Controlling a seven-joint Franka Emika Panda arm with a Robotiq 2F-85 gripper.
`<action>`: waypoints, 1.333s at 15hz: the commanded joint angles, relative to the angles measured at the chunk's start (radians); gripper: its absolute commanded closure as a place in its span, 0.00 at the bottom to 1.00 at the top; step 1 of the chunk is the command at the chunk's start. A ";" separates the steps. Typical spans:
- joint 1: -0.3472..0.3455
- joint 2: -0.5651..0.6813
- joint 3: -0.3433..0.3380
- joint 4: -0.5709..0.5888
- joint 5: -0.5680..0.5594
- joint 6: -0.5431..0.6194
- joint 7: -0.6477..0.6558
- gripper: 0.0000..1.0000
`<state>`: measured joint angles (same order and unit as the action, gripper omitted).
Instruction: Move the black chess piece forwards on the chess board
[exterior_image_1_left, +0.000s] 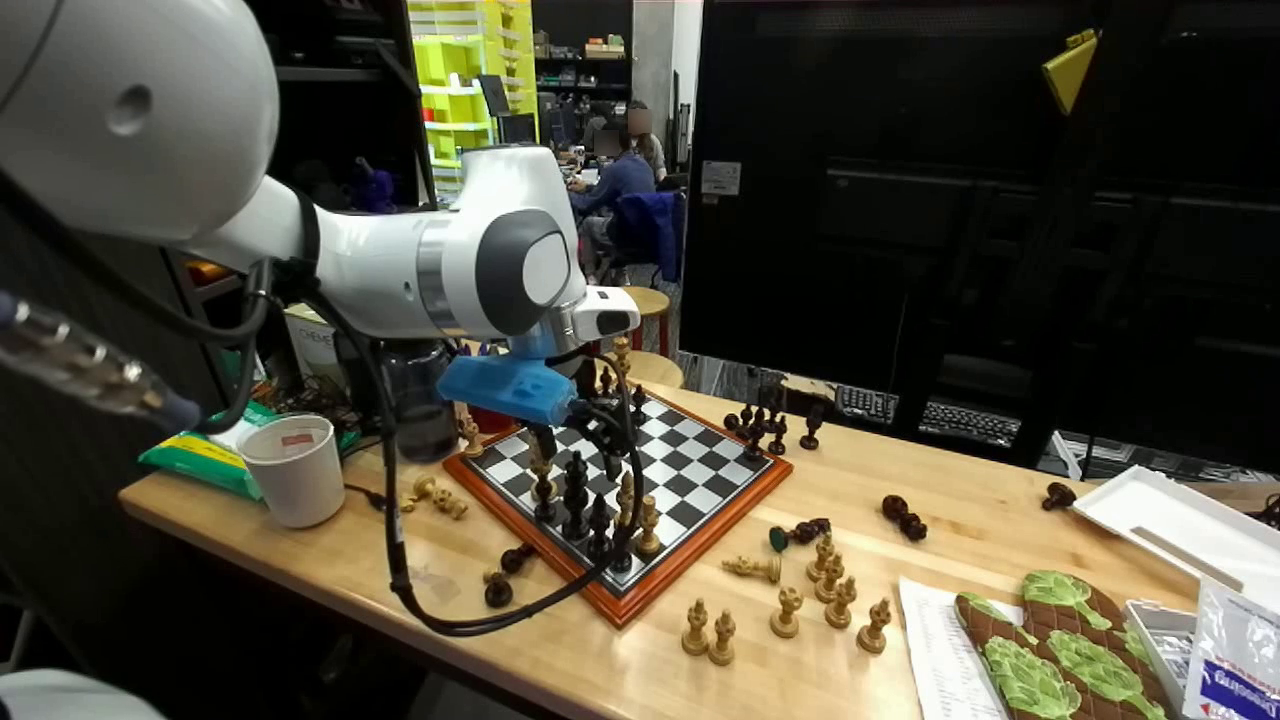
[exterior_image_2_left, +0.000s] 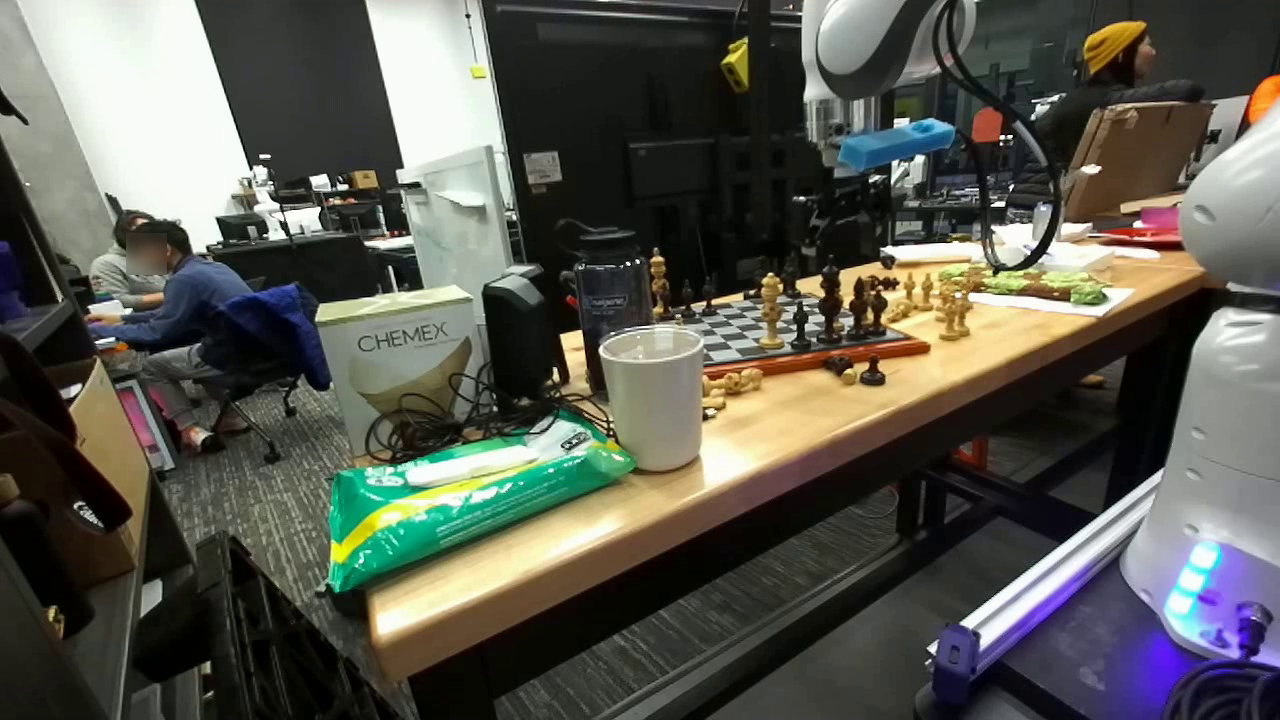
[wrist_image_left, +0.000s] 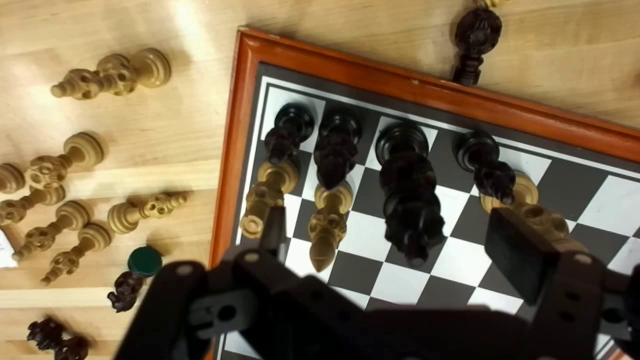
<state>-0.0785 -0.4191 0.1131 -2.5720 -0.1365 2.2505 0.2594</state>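
- The jaws of the gripper (wrist_image_left: 390, 225) are spread wide, and nothing is gripped between them
- The gripper is held over the chess board (wrist_image_left: 410, 92), near a row of four black pieces (wrist_image_left: 336, 150)
- This row is lined up along the board's border; which piece is meant by the task cannot be told
- The tallest black piece (wrist_image_left: 411, 195) is seen between the jaws in the wrist view and is touched by neither
- Three pale pieces (wrist_image_left: 328, 225) are placed upright just inside that row
- More loose pieces (exterior_image_1_left: 786, 608), black and pale, are scattered on the table (exterior_image_1_left: 850, 480) around the board, some stood up and some laid flat
- A blue block (exterior_image_1_left: 510, 390) is carried at the wrist of the arm (exterior_image_1_left: 380, 270), as seen in both exterior views
- A white cup (exterior_image_2_left: 652, 400) is set just beside a green packet (exterior_image_2_left: 470, 510), with a dark bottle (exterior_image_2_left: 610, 290) seen behind
- A patterned cloth (exterior_image_1_left: 1050, 640) is laid partly over a printed sheet (exterior_image_1_left: 945, 650)
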 joint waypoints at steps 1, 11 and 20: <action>0.011 0.001 -0.012 0.006 -0.007 -0.008 0.003 0.00; 0.028 -0.009 0.013 0.074 0.005 -0.153 0.072 0.00; 0.056 -0.011 0.016 0.079 0.029 -0.175 0.105 0.00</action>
<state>-0.0255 -0.4306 0.1321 -2.4948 -0.1061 2.0783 0.3643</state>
